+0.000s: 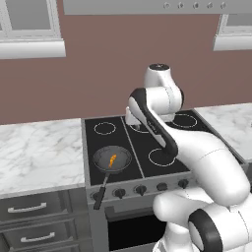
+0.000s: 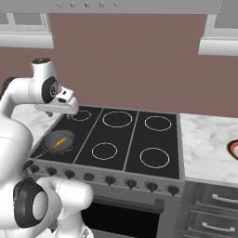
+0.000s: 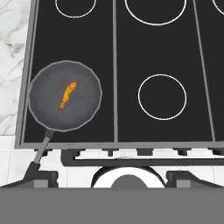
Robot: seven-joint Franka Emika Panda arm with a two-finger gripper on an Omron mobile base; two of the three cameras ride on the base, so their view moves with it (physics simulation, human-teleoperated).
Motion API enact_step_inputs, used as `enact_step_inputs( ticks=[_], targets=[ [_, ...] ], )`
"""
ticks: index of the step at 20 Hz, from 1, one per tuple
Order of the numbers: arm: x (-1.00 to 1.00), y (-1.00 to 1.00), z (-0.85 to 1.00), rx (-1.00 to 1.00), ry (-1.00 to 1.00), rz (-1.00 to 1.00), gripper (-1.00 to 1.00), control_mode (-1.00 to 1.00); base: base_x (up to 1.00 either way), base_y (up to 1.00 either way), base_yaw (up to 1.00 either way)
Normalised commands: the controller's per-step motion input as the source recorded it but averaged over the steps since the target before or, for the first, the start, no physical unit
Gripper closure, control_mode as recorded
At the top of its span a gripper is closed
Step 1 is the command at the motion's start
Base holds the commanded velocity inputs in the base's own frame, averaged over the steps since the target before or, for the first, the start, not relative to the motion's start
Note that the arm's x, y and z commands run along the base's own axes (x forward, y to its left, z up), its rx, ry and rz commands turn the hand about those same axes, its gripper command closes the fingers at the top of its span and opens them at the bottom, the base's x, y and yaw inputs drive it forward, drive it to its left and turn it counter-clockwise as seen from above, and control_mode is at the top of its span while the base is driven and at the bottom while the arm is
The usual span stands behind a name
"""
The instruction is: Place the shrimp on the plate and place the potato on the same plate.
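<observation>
The shrimp (image 3: 67, 95) is seen lying in the middle of a black frying pan (image 3: 85, 111), which is set on the front left burner of the stove (image 3: 157, 65). The same shrimp (image 1: 112, 159) is shown in the left base view as a small orange curl inside the pan (image 1: 122, 165), and the pan's long handle (image 1: 101, 192) is pointed toward the front edge of the stove, over the row of knobs. In the right base view the shrimp (image 2: 59, 142) is found near the lower left, in the pan (image 2: 65, 137), below the raised hand of the arm.

The pincer (image 3: 112, 177) is held above the stove, well apart from the pan, and its two dark tips are spread wide with nothing between them, so it is released and empty. In the hand view the pan is placed to the left of the pincer's line.

A part of the plate (image 2: 234, 149) is cut off by the right edge of the right base view; its dark rim and orange-red ring are seen on the marble table (image 2: 204, 144) to the right of the stove, far from the pan. Marble table (image 1: 39, 152) is also laid to the left of the stove.
</observation>
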Motion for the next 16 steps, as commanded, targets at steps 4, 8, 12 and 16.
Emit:
enact_step_inputs(
  ticks=[4, 8, 12, 16],
  targets=[
    [0.06, 0.43, -0.50, 0.00, 0.04, 0.00, -1.00, -1.00, 0.00, 0.00, 0.00],
    [0.18, 0.33, -0.46, 0.03, 0.08, 0.00, -1.00, -1.00, 0.00, 0.00, 0.00],
    [0.48, 0.43, -0.46, 0.02, 0.07, 0.00, -1.00, -1.00, 0.00, 0.00, 0.00],
    [0.15, 0.14, -0.38, 0.02, 0.01, 0.00, -1.00, -1.00, 0.00, 0.00, 0.00]
  ],
)
